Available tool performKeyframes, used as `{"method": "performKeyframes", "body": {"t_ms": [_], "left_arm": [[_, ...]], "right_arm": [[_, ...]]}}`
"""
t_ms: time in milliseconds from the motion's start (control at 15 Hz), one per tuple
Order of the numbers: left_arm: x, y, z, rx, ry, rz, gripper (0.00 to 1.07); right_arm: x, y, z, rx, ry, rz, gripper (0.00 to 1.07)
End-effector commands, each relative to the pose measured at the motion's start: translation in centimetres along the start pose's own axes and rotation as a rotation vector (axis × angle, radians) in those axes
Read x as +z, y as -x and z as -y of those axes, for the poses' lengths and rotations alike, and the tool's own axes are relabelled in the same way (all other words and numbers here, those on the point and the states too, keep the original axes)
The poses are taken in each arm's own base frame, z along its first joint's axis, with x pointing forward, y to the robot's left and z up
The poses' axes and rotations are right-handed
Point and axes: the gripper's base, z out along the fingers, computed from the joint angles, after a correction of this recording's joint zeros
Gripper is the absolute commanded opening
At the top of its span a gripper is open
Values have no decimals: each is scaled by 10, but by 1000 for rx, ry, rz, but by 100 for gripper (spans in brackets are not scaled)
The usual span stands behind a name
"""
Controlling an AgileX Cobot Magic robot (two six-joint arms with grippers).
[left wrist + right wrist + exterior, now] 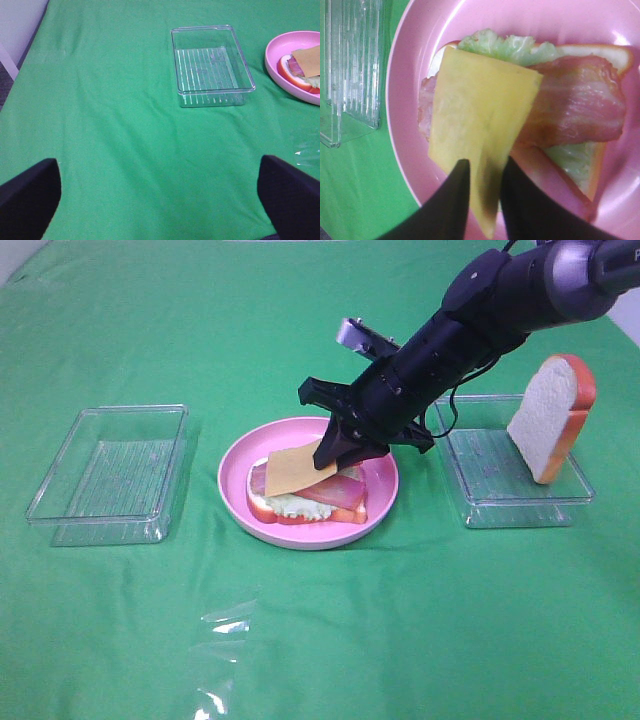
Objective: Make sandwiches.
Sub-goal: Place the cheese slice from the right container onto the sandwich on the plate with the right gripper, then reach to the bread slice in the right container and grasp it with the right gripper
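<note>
Now between the right jaws [482,192]: one thin, matte yellow cheese slice [477,125], its near corner between two narrow black fingers [452,200], slightly open and opening, with more than the slice's thickness between them. Ahead of and beneath those jaws, the half-built sandwich [308,492] on a glossy pink round plate [240,455]: white bread base with orange-brown crust, ruffled pale green lettuce [505,45], ridged pink-red bacon strips [577,107] with a waxy sheen. Cheese tilted over the stack, far edge lying across bacon and lettuce.

From the high camera only: a second bread slice [552,417], foam-like and thick, leaning upright in a clear ribbed plastic tray [520,502] off to the outer side of the right jaws, and a crinkled scrap of clear film [222,660] on the green cloth counter [400,640].

From the left wrist camera: left jaws [160,192] wide apart, holding nothing, over bare cloth, with another clear ribbed tray [212,90] well ahead of them.
</note>
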Motion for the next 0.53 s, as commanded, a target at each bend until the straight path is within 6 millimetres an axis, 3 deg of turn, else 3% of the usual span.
{"method": "performKeyframes", "body": {"t_ms": [67, 133, 200, 533], "left_arm": [[-2, -1, 0, -8, -1, 33, 100], [-2, -1, 0, -8, -1, 33, 100], [-2, -1, 0, -8, -1, 33, 100], [-2, -1, 0, -8, -1, 33, 100]], "right_arm": [[-17, 0, -11, -29, -3, 5, 86], [-22, -1, -13, -46, -9, 10, 96], [-33, -2, -18, -73, -34, 11, 98], [-101, -16, -39, -56, -206, 52, 98]]}}
